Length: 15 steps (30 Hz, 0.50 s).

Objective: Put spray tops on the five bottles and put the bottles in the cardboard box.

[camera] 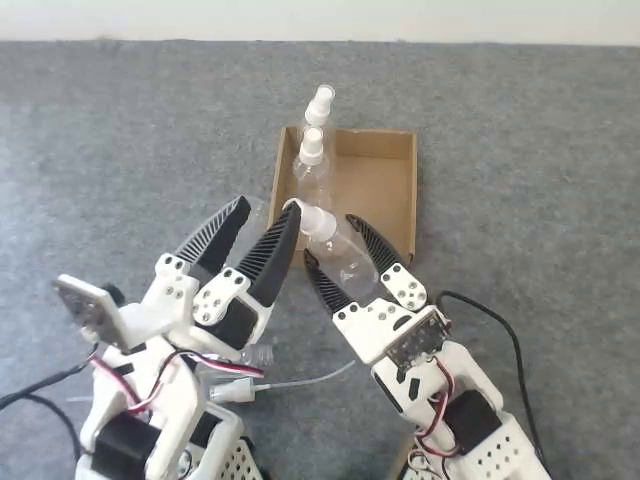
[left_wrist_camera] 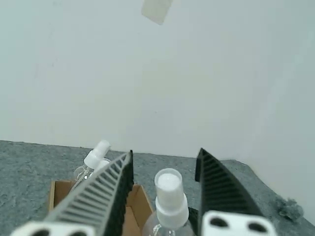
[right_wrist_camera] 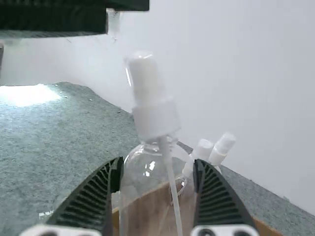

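My right gripper [camera: 330,237] is shut on a clear bottle [camera: 345,255] with a white spray top [camera: 312,218], held tilted over the near edge of the cardboard box [camera: 385,190]. In the right wrist view the bottle [right_wrist_camera: 147,172] fills the space between the jaws, with its spray top [right_wrist_camera: 150,103] above them. My left gripper [camera: 268,205] is open just left of that bottle, one fingertip close to the top. The left wrist view has the same spray top [left_wrist_camera: 170,194] between its open fingers [left_wrist_camera: 106,191]. A second capped bottle [camera: 315,165] lies in the box.
A third capped bottle [camera: 320,105] stands just behind the box's far wall. Under the left arm lie a clear piece [camera: 255,355] and a thin dip tube [camera: 310,378]. Grey carpet [camera: 520,150] covers the table on all sides.
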### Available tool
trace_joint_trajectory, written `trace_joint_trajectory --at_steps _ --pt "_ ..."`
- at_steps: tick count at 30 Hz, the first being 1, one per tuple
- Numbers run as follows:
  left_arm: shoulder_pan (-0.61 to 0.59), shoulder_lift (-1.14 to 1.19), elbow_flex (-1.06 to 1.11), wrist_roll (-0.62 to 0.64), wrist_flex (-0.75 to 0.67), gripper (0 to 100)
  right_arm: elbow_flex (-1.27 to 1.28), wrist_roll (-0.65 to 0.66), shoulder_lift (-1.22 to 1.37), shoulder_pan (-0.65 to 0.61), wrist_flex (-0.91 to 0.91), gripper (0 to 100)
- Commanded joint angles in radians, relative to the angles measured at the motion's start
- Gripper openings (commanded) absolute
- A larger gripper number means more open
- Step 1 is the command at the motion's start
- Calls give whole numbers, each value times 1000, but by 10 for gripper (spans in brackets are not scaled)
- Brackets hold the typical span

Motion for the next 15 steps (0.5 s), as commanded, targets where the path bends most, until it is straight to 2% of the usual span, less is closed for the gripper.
trace_joint_trajectory --at_steps 1,6,12,15 --pt "15 20 -12 8 -34 187 -74 2 -19 -12 -19 47" --pt "87 18 10 -63 -34 179 -77 3 -19 -44 25 47" --pt "123 21 10 -127 -34 107 -80 9 -19 -45 44 47" --pt "161 21 12 -204 -32 99 -75 9 -19 -42 44 47"
